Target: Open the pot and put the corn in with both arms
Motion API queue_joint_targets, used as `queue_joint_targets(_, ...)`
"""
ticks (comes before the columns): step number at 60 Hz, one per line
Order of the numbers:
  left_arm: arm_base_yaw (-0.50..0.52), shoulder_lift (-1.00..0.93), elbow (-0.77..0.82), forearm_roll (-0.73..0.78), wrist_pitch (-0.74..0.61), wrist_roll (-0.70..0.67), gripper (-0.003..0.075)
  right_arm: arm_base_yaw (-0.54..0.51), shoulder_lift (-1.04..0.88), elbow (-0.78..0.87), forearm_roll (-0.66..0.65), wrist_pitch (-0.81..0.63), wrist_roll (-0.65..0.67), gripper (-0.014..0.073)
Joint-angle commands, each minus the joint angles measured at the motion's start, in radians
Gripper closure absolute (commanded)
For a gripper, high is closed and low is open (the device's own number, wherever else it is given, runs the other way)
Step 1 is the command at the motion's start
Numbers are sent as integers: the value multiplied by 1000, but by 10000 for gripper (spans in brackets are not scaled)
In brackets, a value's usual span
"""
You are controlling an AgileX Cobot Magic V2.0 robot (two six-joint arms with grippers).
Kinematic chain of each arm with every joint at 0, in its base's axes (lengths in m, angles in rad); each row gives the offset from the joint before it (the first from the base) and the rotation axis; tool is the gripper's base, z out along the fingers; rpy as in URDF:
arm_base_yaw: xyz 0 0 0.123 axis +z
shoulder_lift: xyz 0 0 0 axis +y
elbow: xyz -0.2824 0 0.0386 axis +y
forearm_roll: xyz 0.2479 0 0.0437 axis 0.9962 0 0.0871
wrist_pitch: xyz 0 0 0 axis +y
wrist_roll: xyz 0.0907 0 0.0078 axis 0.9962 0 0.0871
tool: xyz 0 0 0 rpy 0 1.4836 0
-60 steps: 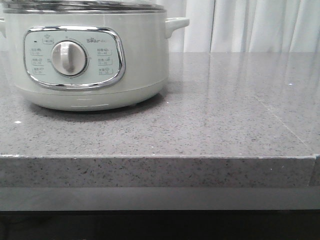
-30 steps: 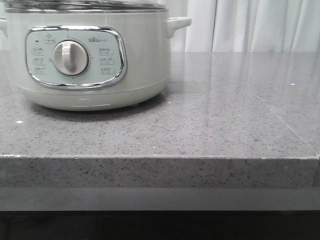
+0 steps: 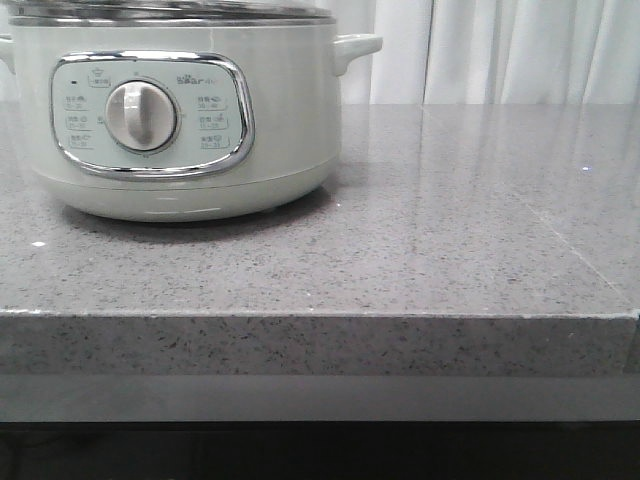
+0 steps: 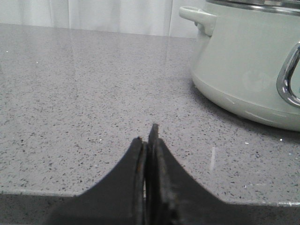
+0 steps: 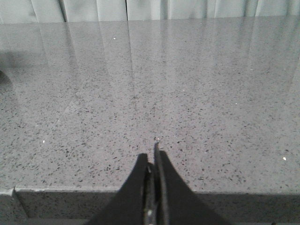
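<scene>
Grey speckled stone countertop (image 3: 420, 250), wide and bare on the right. Pale grey-green pot (image 3: 180, 120) on its far left part, dial facing the near edge, steel-rimmed top in place. Left gripper (image 4: 149, 136) at the near edge, fingers pressed together, well apart from the pot. Right gripper (image 5: 152, 152) likewise pressed together, over bare stone.

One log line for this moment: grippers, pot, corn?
left gripper shut, empty | right gripper shut, empty | pot untouched | corn not in view
</scene>
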State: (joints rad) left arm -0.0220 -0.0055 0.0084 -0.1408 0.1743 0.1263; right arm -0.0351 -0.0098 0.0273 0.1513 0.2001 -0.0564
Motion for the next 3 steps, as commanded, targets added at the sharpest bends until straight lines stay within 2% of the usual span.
queue_joint_targets(1,3,-24,0,-4,-89,-6,738,-5,-22,-2,-10,-75,-11,662)
queue_joint_targets(3,3,-24,0,-4,-89,-6,738,-5,-22,-2,-10,-75,-11,662)
